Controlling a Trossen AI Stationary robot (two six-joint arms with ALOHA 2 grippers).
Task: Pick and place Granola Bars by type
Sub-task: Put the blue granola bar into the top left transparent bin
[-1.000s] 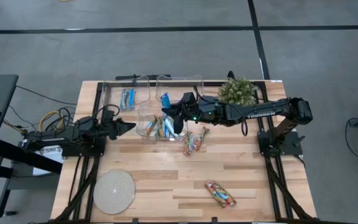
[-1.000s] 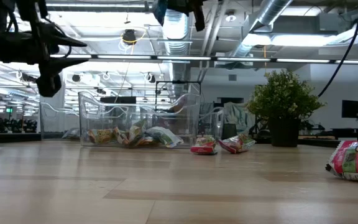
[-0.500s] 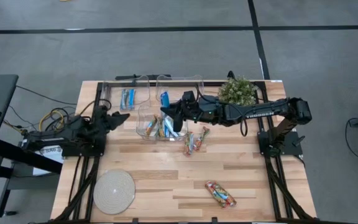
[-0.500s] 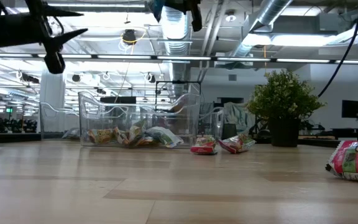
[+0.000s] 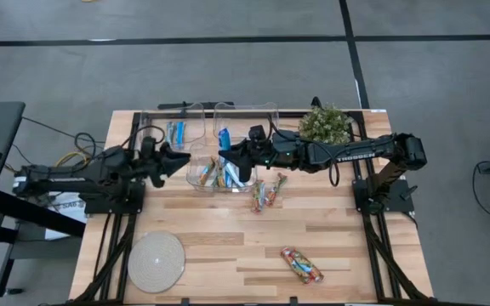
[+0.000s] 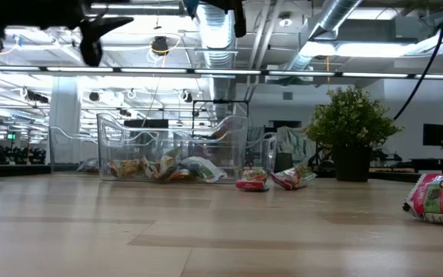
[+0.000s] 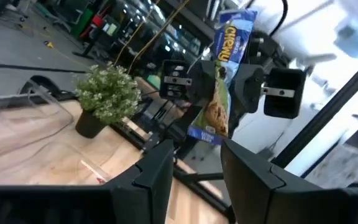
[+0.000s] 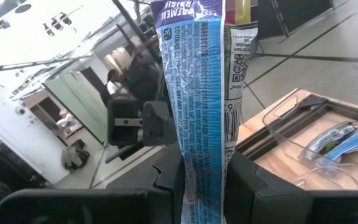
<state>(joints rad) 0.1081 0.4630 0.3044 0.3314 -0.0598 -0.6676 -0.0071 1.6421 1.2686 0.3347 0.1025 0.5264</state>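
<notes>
On the pale wooden slatted counter, clear plastic bins stand at the far side, and a sorting carry is judged to be in hand. The right pincer is held above the bins, closed on a bright blue wrapped granola bar that hangs upright between its fingers. The left pincer is raised beside the bins with its fingers apart and nothing held. Other multicoloured wrapped bars are left loose on the counter. Next, a handover of the blue bar to the left pincer is called for.
</notes>
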